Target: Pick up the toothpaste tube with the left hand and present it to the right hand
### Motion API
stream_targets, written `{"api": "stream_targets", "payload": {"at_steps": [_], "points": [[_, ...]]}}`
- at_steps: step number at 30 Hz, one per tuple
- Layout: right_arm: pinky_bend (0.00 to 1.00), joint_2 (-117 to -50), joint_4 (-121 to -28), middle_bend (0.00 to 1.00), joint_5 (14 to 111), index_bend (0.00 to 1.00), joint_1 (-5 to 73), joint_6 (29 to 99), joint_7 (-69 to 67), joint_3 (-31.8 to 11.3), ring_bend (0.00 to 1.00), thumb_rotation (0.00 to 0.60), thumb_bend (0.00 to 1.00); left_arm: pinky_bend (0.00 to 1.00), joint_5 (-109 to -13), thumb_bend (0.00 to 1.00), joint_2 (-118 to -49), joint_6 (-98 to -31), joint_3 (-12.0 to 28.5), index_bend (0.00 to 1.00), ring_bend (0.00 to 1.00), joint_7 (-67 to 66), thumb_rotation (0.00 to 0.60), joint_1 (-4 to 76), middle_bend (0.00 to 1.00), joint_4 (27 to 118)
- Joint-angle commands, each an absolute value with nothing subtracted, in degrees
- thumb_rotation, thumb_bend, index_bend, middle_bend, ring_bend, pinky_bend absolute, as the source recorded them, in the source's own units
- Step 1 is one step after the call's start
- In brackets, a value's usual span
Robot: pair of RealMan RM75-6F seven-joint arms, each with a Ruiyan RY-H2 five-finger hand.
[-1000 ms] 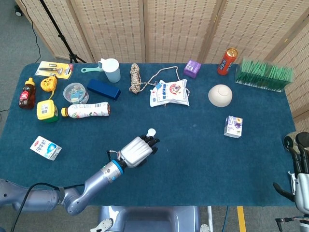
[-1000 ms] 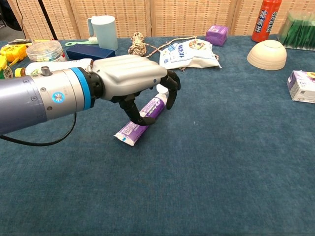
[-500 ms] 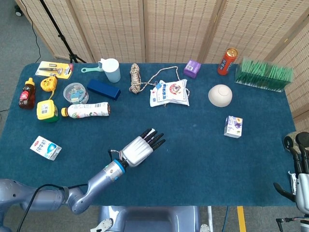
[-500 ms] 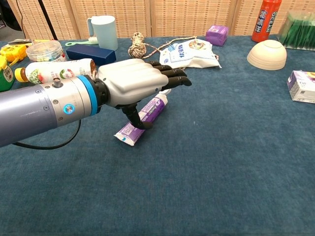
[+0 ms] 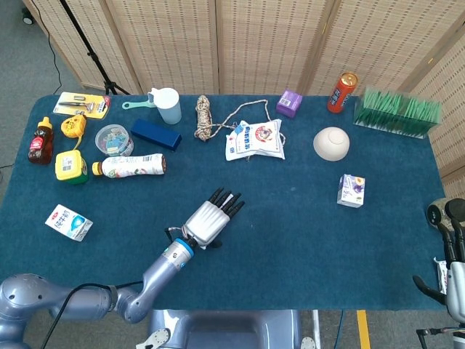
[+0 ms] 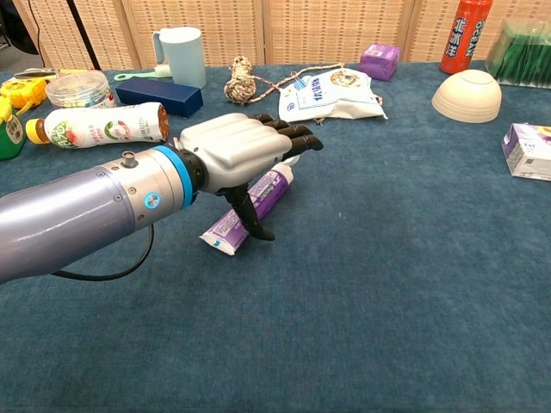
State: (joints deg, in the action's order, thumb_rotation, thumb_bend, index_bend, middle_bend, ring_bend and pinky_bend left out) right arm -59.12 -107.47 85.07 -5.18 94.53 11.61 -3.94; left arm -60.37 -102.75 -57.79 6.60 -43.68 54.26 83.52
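Chest view | left hand [image 6: 245, 151] over purple plastic toothpaste tube [image 6: 249, 206], fingers spread, empty | judged light, soft, slippery | grip mid-body | right hand [image 5: 452, 275]: fingers unclear

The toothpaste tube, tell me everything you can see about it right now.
The toothpaste tube is purple with a white cap and a flat crimped tail, and looks like soft plastic. It lies flat on the blue tablecloth, cap toward the far side, tail nearer the camera. The left hand is over its middle with fingers stretched out and thumb down beside it; contact cannot be confirmed. In the head view the hand hides it.
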Motion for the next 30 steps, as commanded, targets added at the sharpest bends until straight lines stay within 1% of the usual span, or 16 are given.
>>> {"api": "stream_targets", "payload": {"at_steps": [1,16,21,26,30], "points": [[0.00,-59.1,-107.5,0.00,85.1,0.05,-5.2,94.6,11.7,-3.9,0.00,0.600,0.00,0.00,-61.0,0.08,-103.6,-58.6,6.6,0.00,0.00,-43.9,0.478,53.9,0.00,82.1],[0.00,-59.1,-108.4,0.00,85.7,0.05,-5.0,94.4,12.7,-3.9,0.00,0.600,0.00,0.00,-62.7,0.08,-102.0,-60.5,5.4,0.00,0.00,-43.4,0.478,51.2,0.00,80.1],[0.00,-59.2,-108.8,0.00,86.0,0.05,-5.0,94.5,13.3,-3.8,0.00,0.600,0.00,0.00,-62.6,0.08,-100.9,-60.0,5.2,0.00,0.00,-43.0,0.477,50.5,0.00,79.1],[0.00,-59.2,-109.4,0.00,86.3,0.05,-5.1,94.7,14.1,-3.8,0.00,0.600,0.00,0.00,-61.7,0.08,-100.2,-60.0,6.2,0.00,0.00,-42.4,0.477,49.8,0.00,77.0],[0.00,-59.2,-109.8,0.00,86.4,0.05,-5.1,94.7,14.6,-3.7,0.00,0.600,0.00,0.00,-59.6,0.08,-100.3,-59.0,8.0,0.00,0.00,-41.8,0.478,49.9,0.00,75.4]]}}
